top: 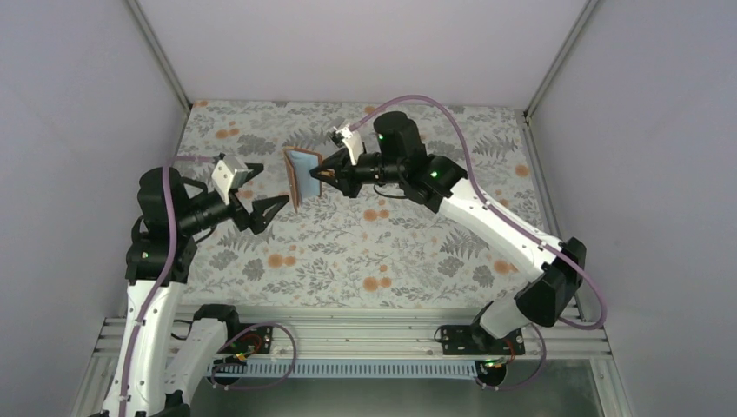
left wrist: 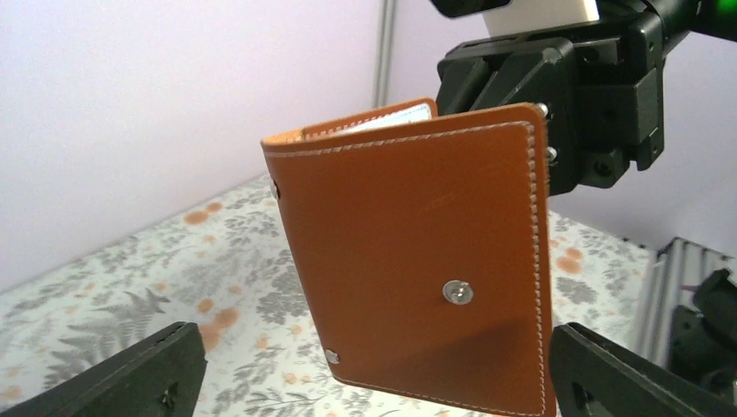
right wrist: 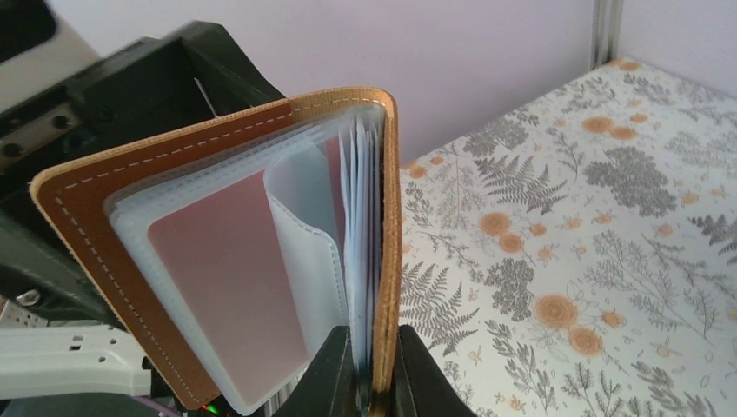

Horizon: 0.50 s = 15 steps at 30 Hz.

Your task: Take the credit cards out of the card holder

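The card holder (top: 300, 178), a brown leather booklet, hangs upright above the table. My right gripper (right wrist: 375, 382) is shut on one cover and several plastic sleeves at the holder's (right wrist: 217, 148) edge. The other cover swings open, showing a reddish credit card (right wrist: 228, 282) inside a clear sleeve. A second reddish edge shows behind a curled sleeve (right wrist: 304, 226). My left gripper (left wrist: 374, 347) is open, its fingers (left wrist: 130, 378) wide on either side of the holder's closed brown back (left wrist: 417, 252), touching nothing. My left gripper (top: 262, 193) sits just left of the holder, my right gripper (top: 326, 176) just right.
A floral-patterned tabletop (top: 391, 243) lies below, enclosed by pale walls on three sides with a metal post (right wrist: 606, 30) in the corner. The arm bases and a rail (top: 348, 334) run along the near edge.
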{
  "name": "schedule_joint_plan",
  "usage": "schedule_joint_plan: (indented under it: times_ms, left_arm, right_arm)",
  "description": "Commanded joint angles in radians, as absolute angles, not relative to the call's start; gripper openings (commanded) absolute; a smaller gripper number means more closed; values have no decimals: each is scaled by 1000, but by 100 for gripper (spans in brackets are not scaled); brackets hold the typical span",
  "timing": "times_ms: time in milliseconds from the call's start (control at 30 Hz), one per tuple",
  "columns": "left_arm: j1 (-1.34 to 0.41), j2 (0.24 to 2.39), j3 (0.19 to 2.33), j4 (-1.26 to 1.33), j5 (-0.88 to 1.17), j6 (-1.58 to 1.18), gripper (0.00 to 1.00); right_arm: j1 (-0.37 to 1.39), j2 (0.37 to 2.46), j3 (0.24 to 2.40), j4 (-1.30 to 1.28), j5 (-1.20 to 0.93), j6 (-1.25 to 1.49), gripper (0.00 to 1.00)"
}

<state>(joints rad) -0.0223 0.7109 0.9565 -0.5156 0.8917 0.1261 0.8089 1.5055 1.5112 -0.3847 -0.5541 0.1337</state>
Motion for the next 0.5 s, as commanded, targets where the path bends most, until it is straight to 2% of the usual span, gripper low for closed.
schedule_joint_plan:
  times_ms: [0, 167, 467]
  left_arm:
    - [-18, 698, 953, -494, 817, 107, 100]
    - [-21, 717, 940, -440, 795, -1, 100]
    - [-52, 774, 945, -427, 731, -4, 100]
  right_arm:
    - [802, 1540, 1552, -350, -511, 215, 4]
    - [805, 1561, 1556, -342, -463, 248, 4]
    - [811, 1586, 1560, -341, -380, 283, 4]
